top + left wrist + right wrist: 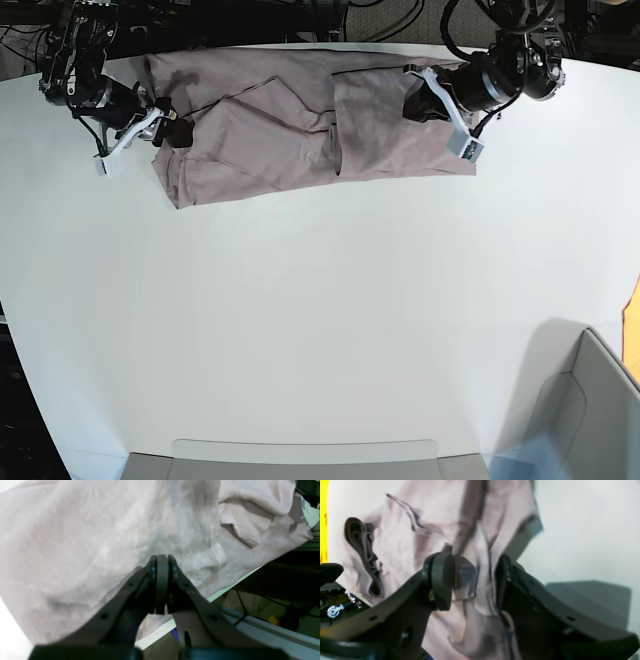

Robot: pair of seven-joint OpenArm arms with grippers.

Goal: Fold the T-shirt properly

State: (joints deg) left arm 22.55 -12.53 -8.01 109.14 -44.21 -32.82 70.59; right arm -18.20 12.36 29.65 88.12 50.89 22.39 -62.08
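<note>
The pink-mauve T-shirt (280, 130) lies spread crosswise along the far edge of the white table, wrinkled and partly folded over itself. My left gripper (415, 103) is over the shirt's right part. In the left wrist view its jaws (162, 558) are pressed together at the cloth (75, 542), and wrinkles run out from the tips. My right gripper (172, 135) is at the shirt's left end. In the right wrist view (473, 580) a bunch of cloth (432, 530) fills the gap between its fingers, and a taut fold runs up from it.
The table's far edge (225, 590) runs just past the shirt, with cables and dark frame parts beyond it. A grey bin (590, 400) stands at the near right. A low tray rim (300, 450) lies along the front edge. An orange object (632, 320) shows at the right border.
</note>
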